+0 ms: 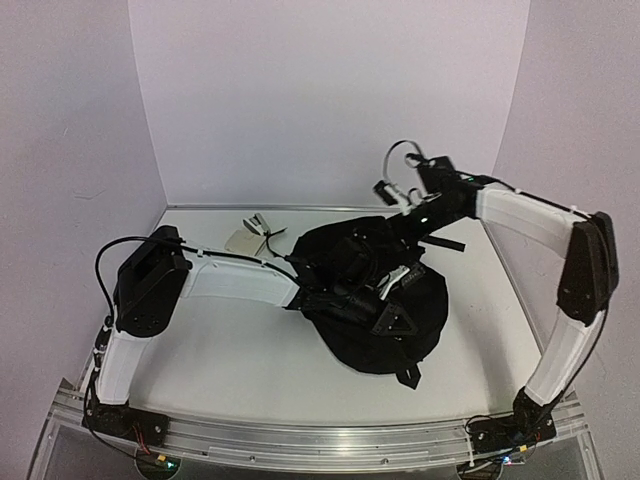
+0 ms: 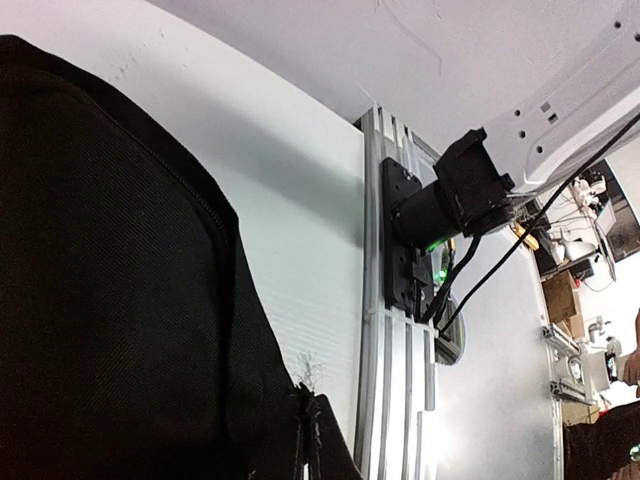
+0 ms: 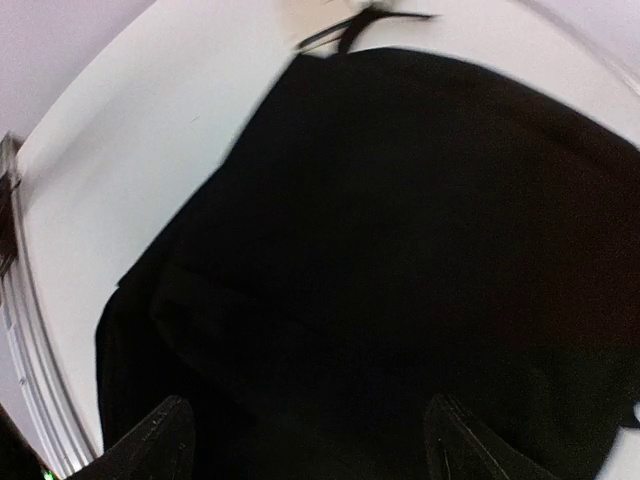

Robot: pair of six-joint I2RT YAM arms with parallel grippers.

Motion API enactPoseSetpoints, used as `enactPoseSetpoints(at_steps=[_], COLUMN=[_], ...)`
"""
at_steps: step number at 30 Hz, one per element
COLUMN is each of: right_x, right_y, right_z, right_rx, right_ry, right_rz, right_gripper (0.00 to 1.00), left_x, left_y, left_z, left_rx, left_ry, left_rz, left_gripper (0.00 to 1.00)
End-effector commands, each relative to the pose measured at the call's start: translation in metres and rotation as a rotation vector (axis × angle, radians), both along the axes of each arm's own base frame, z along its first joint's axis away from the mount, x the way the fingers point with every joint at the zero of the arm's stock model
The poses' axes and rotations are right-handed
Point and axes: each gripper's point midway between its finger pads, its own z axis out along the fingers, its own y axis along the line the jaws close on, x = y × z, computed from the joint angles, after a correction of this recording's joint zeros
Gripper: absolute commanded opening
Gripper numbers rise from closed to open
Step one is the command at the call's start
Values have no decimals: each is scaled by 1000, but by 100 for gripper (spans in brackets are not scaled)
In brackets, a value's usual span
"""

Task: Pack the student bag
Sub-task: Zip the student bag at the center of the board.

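Observation:
The student bag (image 1: 375, 320) is a black rounded backpack lying in the middle of the table. My left gripper (image 1: 345, 295) lies across its left side. In the left wrist view the bag's fabric (image 2: 110, 280) fills the left half, and the gripper (image 2: 306, 432) is pinched shut on a fold of it at the bottom edge. My right gripper (image 1: 412, 225) hangs over the bag's far right edge. The right wrist view shows it (image 3: 310, 450) open above the dark fabric (image 3: 400, 250), with both fingertips (image 3: 150, 440) apart and nothing between them.
A small pale object (image 1: 250, 236) lies on the table behind the bag at the left. A loose black strap (image 1: 447, 245) trails at the bag's far right. The aluminium rail (image 2: 395, 380) with the right arm's base (image 2: 430, 225) runs along the near edge.

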Motion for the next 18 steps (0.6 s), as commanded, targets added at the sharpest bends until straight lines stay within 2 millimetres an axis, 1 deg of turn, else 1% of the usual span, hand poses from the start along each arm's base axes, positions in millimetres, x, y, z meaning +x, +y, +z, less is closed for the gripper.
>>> enactPoseSetpoints(at_steps=[1,2,3,4,7,9,10,13,15,16,18], right_x=[16,11,4,-8,-36,-44,-45,-46,-49,-52,-56], right_y=[-118,-133,-144,-151,-155,-155,-157,-160,-160,-159,-157], right_z=[37,31,26,16,-9,-18,-22,-31,-39,-39,-44], right_rx=[-4,11,31,44,52,66,70,113,140,165,178], right_ry=[-2,48,99,162,323,399,433,521,583,615,650], right_rz=[-380,-428,-452,-471,-495,-504,-515,-531,-534,-527,-522], right_gripper=[80,80,80,79,77,75,75,75,79,82,89], left_x=[64,69,72,74,82,97,108,141,154,158,165], left_y=[5,6,6,5,-1,-2,-1,5,4,1,0], left_z=[5,6,7,7,5,11,13,35,51,62,72], left_rx=[-46,-58,-69,-78,-93,-122,-136,-217,-248,-262,-270], left_ry=[39,48,55,62,76,87,95,120,90,56,18], left_rz=[158,168,170,166,184,232,260,320,330,333,351], left_gripper=[0,0,0,0,0,0,0,0,0,0,0])
